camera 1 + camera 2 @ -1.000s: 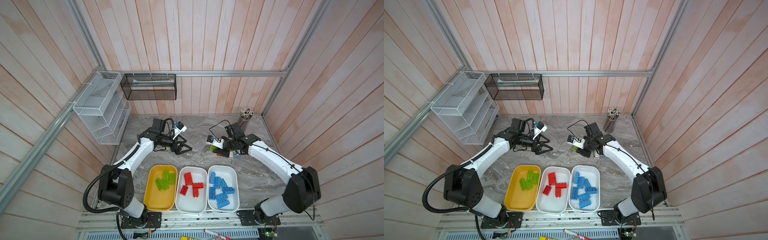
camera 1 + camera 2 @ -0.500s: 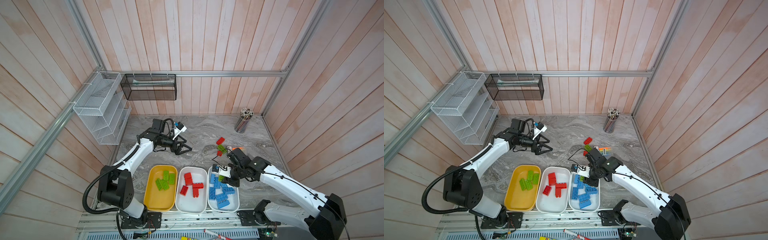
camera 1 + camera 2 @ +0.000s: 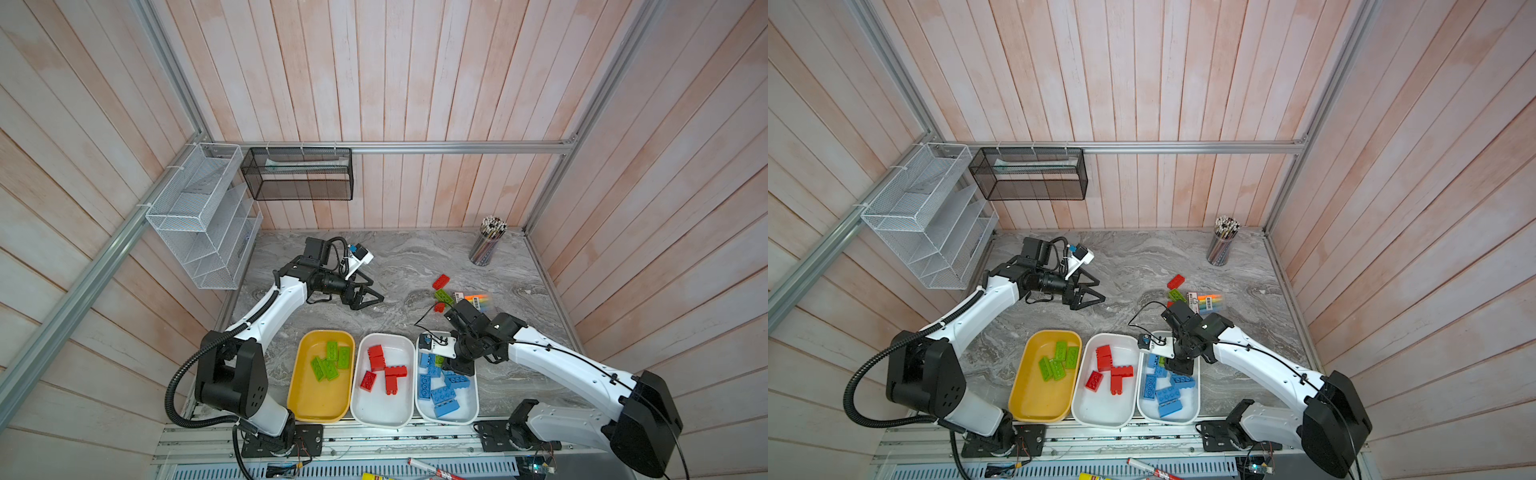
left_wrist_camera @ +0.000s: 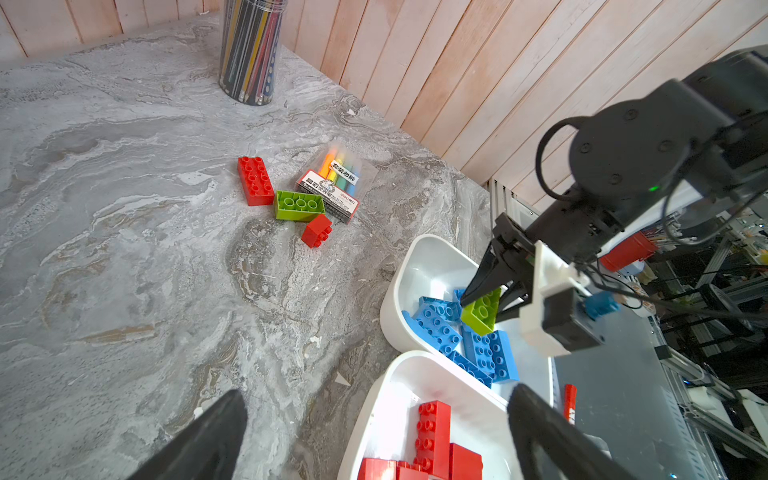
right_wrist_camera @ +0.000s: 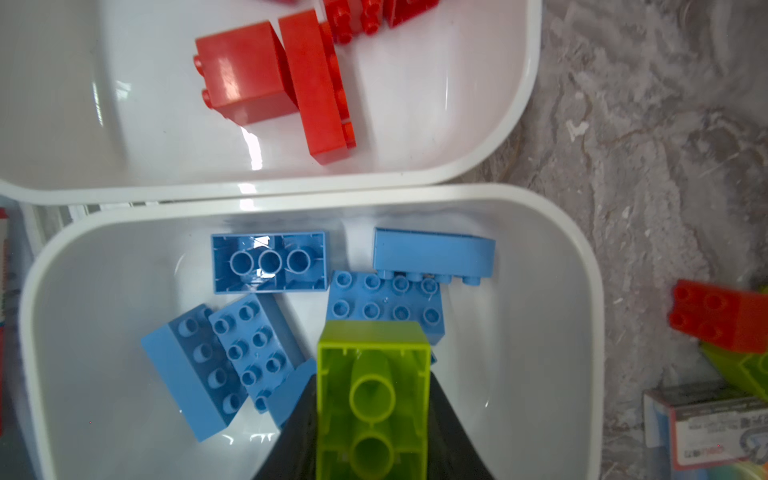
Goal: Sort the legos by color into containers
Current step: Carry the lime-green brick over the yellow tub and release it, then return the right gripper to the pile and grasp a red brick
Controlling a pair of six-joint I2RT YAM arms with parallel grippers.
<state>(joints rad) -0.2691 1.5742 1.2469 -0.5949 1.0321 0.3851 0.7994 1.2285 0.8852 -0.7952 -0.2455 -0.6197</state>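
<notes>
Legos are mostly sorted here. The green bricks point(image 3: 330, 361) sit in the yellow tray point(image 3: 318, 399), the red bricks point(image 3: 384, 370) are in the middle white tray point(image 3: 382, 409), and the blue bricks point(image 3: 440, 390) are in the white tray on the right point(image 3: 464, 405). All three trays stand side by side along the near edge of the worktop point(image 3: 407, 257), with their rims just about touching.

The right jaws are clamped shut on a lime green brick point(image 5: 372, 386). They pinch it by two opposite sides, and its hollow underside faces the wrist camera. It hangs low over the white tray on the right, directly above the blue pile. I honestly can't tell if it's touching the blues or just clearing them.

The left jaws are spread wide open with nothing in them. They hover over bare worktop behind the yellow tray, well apart from every brick.

Three bricks are out on the worktop behind the white tray on the right: a long red brick point(image 4: 254, 180) with its studs up, a long green brick point(image 4: 299, 205) flipped hollow side up, and a small red brick point(image 4: 316, 230) tipped over. They're bunched together, and the long green brick lies against a flat rainbow-striped pack point(image 4: 332, 183) with a white label. A cup of pencils point(image 4: 249, 50) stands in the far right corner, well apart from that bunch.

A white wire basket point(image 3: 199, 216) hangs on the left wall and a black mesh basket point(image 3: 297, 174) on the back wall.
</notes>
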